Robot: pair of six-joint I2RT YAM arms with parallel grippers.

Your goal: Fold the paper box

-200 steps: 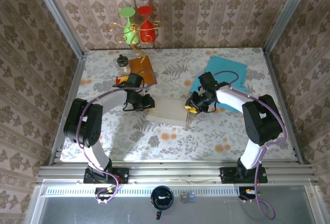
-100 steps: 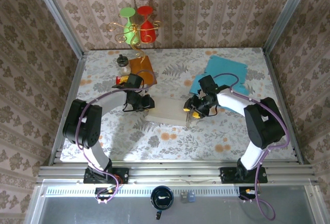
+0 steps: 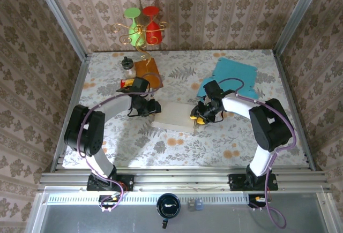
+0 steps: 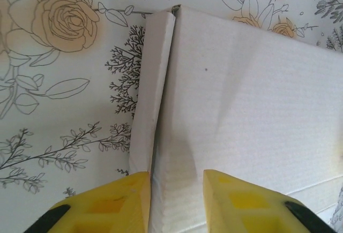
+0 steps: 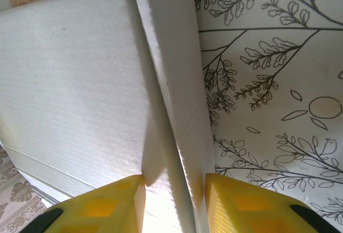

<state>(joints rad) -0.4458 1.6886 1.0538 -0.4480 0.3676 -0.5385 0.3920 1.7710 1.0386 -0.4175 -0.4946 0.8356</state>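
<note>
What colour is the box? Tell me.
The box is plain white, clearest in the left wrist view.

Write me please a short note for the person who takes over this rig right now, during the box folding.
Left gripper: jaws apart at the left end of the paper box, one finger against the left side flap.
Right gripper: astride the right side flap; I cannot tell whether it pinches the flap.
Box: lies in the middle of the table between both arms, broad white panel facing up.
Done: both grippers are placed at the end flaps.
Left: fold both flaps in and close the box; it does not look finished.
</note>
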